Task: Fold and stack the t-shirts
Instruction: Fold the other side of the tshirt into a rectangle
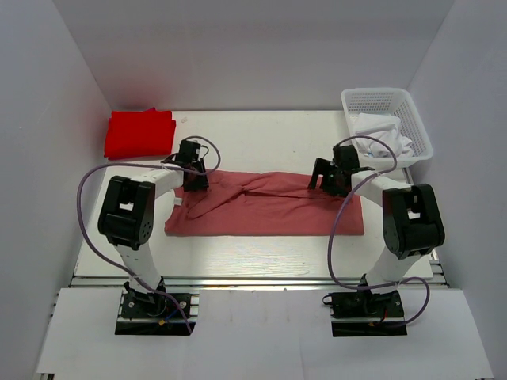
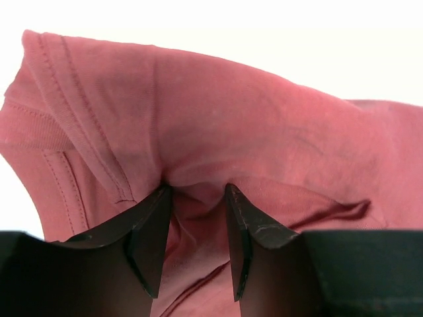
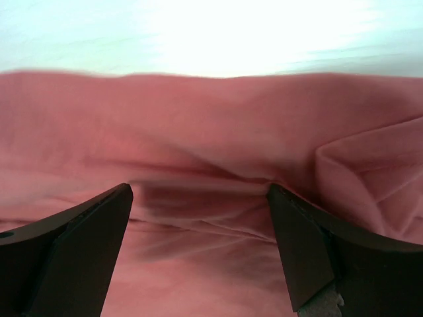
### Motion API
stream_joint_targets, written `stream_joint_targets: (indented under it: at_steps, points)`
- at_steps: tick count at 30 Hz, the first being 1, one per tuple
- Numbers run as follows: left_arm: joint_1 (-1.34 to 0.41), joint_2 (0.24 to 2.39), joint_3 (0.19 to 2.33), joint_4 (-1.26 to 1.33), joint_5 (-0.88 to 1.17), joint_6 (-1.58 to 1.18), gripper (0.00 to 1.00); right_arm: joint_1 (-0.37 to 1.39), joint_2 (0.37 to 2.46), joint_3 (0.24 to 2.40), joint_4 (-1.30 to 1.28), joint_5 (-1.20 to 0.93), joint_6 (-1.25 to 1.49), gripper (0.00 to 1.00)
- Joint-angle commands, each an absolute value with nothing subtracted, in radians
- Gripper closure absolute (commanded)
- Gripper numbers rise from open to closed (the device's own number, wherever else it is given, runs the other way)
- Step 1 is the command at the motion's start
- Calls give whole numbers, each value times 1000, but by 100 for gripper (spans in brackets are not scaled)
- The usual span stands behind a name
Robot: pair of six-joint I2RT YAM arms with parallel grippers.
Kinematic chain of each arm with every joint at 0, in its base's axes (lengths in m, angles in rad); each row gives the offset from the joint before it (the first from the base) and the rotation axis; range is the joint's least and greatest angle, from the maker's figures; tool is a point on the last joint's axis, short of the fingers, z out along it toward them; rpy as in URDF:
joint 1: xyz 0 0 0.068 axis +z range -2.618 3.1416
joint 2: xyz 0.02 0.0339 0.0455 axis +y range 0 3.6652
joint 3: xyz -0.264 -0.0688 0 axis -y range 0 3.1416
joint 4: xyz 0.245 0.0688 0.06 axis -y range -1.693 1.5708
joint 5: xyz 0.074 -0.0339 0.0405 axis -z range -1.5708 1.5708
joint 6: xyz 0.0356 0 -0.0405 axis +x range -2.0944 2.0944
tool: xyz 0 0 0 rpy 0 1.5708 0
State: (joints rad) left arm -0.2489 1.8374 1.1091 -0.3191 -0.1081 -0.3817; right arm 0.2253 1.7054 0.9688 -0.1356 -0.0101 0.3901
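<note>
A dusty pink t-shirt (image 1: 269,210) lies spread lengthwise across the middle of the table, partly folded, with a creased ridge along its far edge. A bright red t-shirt (image 1: 140,133) lies folded at the far left corner. My left gripper (image 1: 195,182) is down on the pink shirt's left end; in the left wrist view it (image 2: 197,191) stands partly open, with a pleat of pink cloth (image 2: 198,132) bunched between the fingertips. My right gripper (image 1: 326,180) is over the shirt's far right part; in the right wrist view it (image 3: 198,191) is wide open, and pink cloth (image 3: 205,119) lies under the gap.
A white mesh basket (image 1: 420,127) stands at the far right corner with white cloth (image 1: 384,131) in it. White walls enclose the table on three sides. Purple cables loop from both arms over the near part of the table.
</note>
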Motion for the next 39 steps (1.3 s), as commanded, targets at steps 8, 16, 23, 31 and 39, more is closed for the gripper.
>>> stream_joint_targets:
  at_steps: [8,16,23,31,39]
  points:
    - [-183,1965,1140,-437,-170,-411,52,37,1675,953,-258,284,425,10]
    - [-173,1965,1158,-413,-117,-399,53,21,1529,956,-302,278,367,10]
    - [-173,1947,1149,-371,-44,-379,53,28,1427,891,-328,112,302,10]
    - [-173,1947,1149,-371,-44,-379,53,23,1387,816,-406,87,330,17]
    - [-173,1956,1149,-371,-44,-370,53,25,1405,790,-365,89,321,36]
